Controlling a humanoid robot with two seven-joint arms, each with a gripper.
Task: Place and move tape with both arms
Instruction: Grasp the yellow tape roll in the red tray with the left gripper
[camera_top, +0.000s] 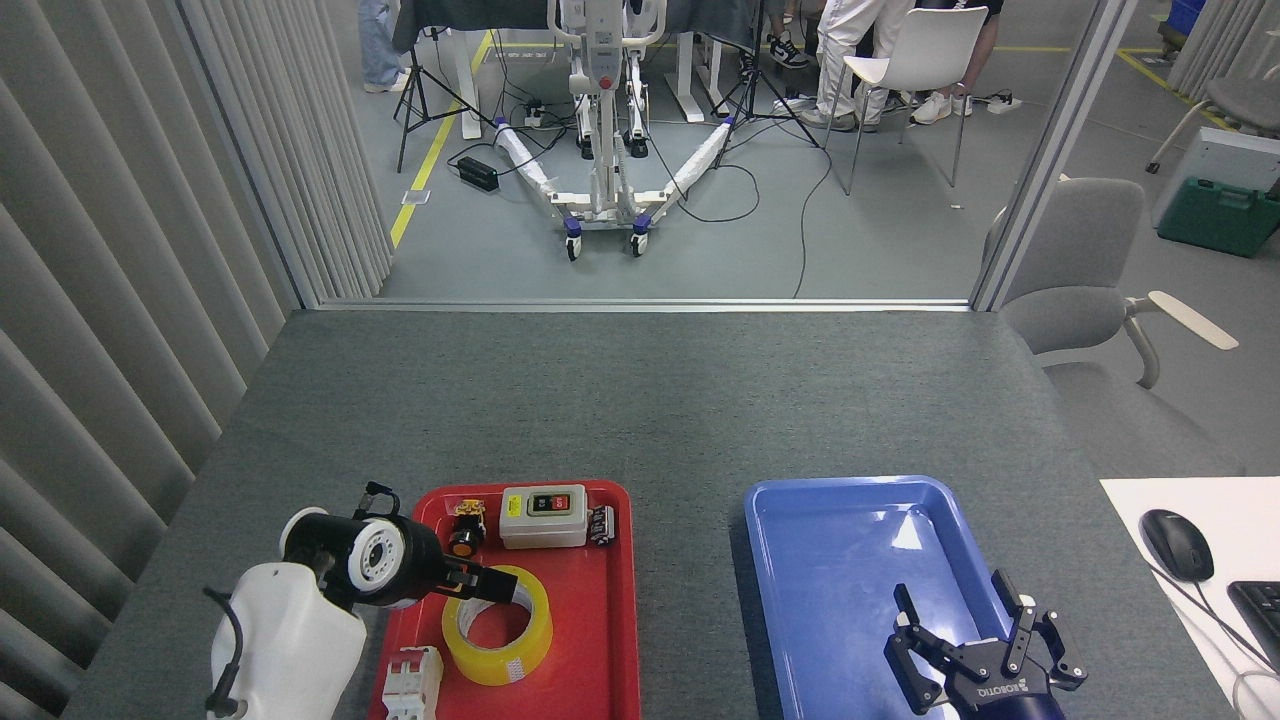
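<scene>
Left gripper (478, 581): state of jaws cannot be told; its dark tip lies over the far-left rim of the tape (497, 625). Right gripper (982, 645): jaws spread, empty, over the near end of the blue tray (800, 640). Tape lies flat in the red tray (610, 640), behind a white breaker (412, 684), on the grey counter (640, 400).

Matt grey felt covers the counter (640, 400). Both the red tray (600, 640) and the blue tray (830, 560) look like glossy plastic; the tape (497, 625) is shiny translucent yellow film.
</scene>
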